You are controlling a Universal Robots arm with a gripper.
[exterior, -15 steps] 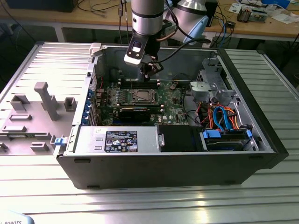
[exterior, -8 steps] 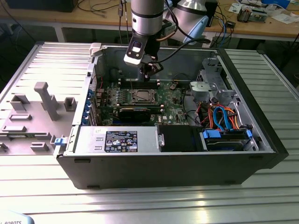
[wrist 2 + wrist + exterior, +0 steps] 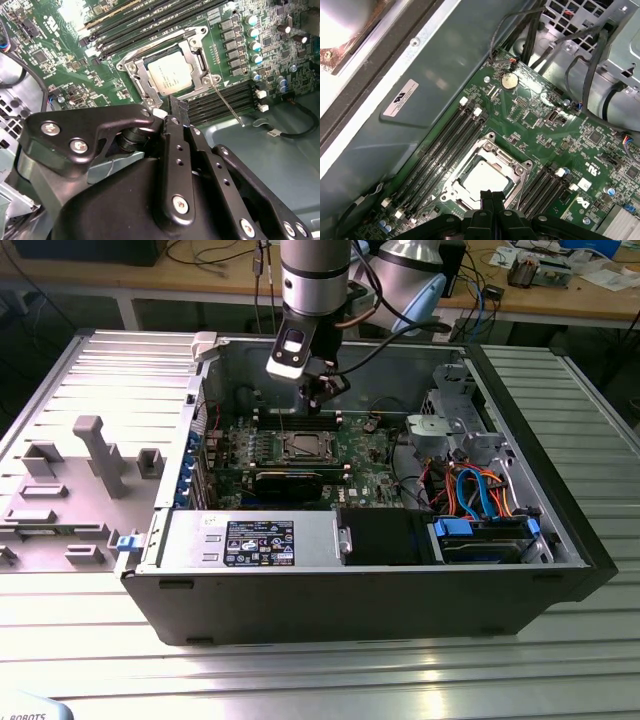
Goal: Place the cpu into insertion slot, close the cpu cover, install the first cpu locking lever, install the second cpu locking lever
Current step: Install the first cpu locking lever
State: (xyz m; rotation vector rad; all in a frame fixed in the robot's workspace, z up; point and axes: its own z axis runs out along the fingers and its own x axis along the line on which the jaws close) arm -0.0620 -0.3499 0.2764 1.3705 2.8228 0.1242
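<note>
**Chip seated and cover down; narrow fingers over the socket edge**

The small flat square cpu (image 3: 170,74), with its silvery-grey metal top, is seen lying flat inside the square, metal-rimmed insertion slot (image 3: 288,448). The thin silvery cpu cover (image 3: 141,75) is laid down around it, so the chip top shows through the cover's central window. This flat seating is judged to be what lets the frame bear evenly on the chip.

A thin silvery wire lever (image 3: 227,104) is seen angled outward from one corner of the slot, over the long black memory slots (image 3: 220,97) beside it. It is judged to be unlatched.

The black gripper (image 3: 492,196) is held close over one edge of the slot. Its two fingers are drawn together into a narrow tip, and nothing is seen between them. The narrow tip is probably kept for reaching the thin lever beside the slot. Whether the slot's frame is touched cannot be told.
</note>
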